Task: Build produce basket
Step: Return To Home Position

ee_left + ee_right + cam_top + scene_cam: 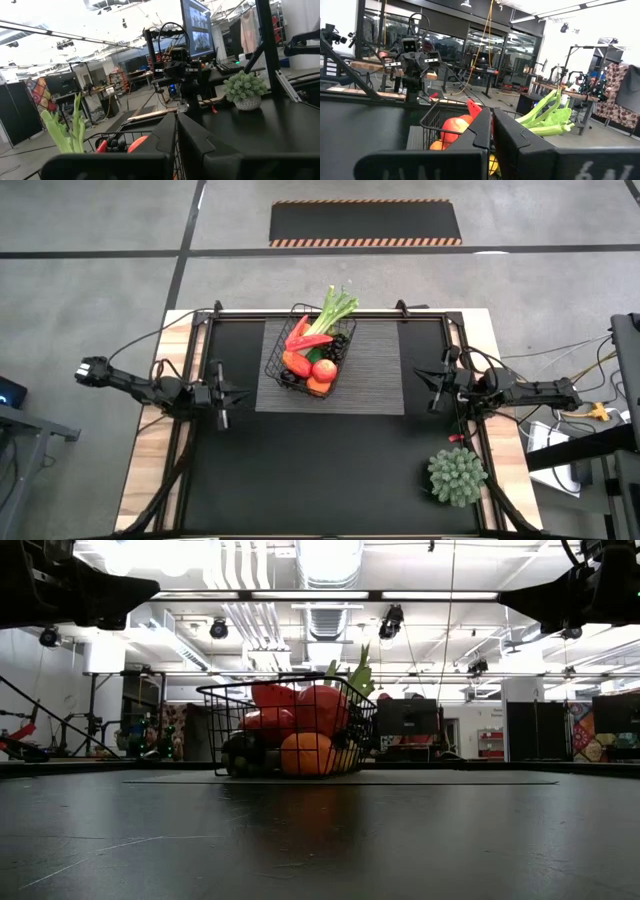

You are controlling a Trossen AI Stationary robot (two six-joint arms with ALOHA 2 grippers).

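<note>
The black wire-mesh basket (310,358) stands on the grey ribbed mat (375,370), filled with produce: a green leek (337,308) sticking out over its far rim, a red chili (307,338), a red apple (324,371), an orange (317,387) and dark grapes (340,345). In the low view the basket (290,730) sits at mid-table. My left gripper (222,394) hovers left of the basket, shut and empty, as its fingers (176,145) show in the left wrist view. My right gripper (436,388) hovers right of the basket, shut and empty, fingers (492,142) together.
A small potted green plant (457,476) stands near the table's right near corner. The black table surface (320,470) lies open in front of the basket. Cables run off the table's right side (560,395).
</note>
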